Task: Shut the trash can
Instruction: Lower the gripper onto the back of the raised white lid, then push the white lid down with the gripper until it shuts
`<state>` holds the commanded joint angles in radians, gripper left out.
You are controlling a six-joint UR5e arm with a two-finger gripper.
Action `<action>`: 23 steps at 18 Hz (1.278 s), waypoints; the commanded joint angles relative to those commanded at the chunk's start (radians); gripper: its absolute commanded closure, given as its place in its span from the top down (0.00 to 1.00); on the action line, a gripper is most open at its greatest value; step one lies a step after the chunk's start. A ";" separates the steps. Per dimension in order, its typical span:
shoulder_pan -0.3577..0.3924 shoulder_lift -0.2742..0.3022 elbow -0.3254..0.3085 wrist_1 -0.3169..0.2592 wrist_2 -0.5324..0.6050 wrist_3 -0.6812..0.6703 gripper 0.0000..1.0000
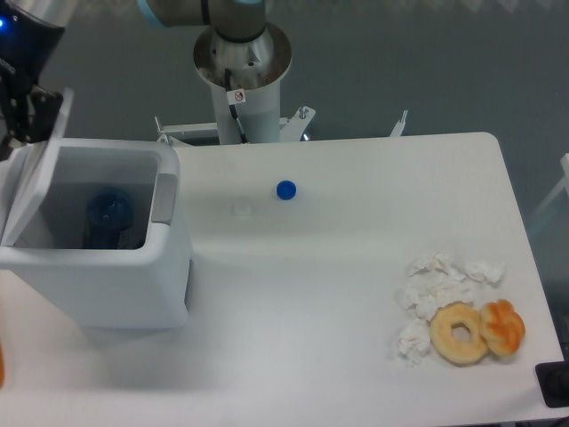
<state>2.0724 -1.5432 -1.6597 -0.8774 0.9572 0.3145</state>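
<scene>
Surface: white table (338, 294) with rounded corners, fills most of the view; grey floor beyond its far edge at 12 o'clock.
Trash can: large boxy white bin (107, 276) at 9 o'clock on the table, mouth open to the camera.
Lid: flat white lid (31, 191) hinged at the bin's left rim, tilted up and leaning inward over the opening, not down.
Latch: grey tab (164, 197) on the right rim of the bin.
Bin contents: dark blue round-topped object (108, 213) low inside, in shadow; what it is cannot be told.
Arm base: grey-and-white robot pedestal (242, 71) at 12 o'clock, just behind the table edge.
Gripper: dark gripper (25, 111) at 10 o'clock, at the top edge of the raised lid; partly cut off by the frame, so finger spread cannot be told.
Tissues: crumpled white paper wads (436, 289) at 4 o'clock.
Doughnut: pale ring doughnut (460, 333) at 4 o'clock, touching the wads.
Pastry: orange glazed piece (503, 326) just right of the doughnut, touching it.
Cap: small blue bottle cap (285, 189) near 12 o'clock, well apart from the bin.
</scene>
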 joint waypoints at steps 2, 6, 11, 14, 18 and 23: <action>0.017 0.000 0.000 0.002 0.000 0.012 1.00; 0.041 -0.012 -0.002 0.000 -0.002 0.081 1.00; 0.057 -0.032 -0.006 0.000 0.000 0.112 1.00; 0.075 -0.032 -0.020 -0.002 -0.003 0.141 1.00; 0.101 -0.032 -0.051 -0.002 -0.005 0.185 1.00; 0.121 -0.032 -0.069 -0.002 -0.005 0.219 1.00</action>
<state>2.1935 -1.5754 -1.7288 -0.8790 0.9526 0.5338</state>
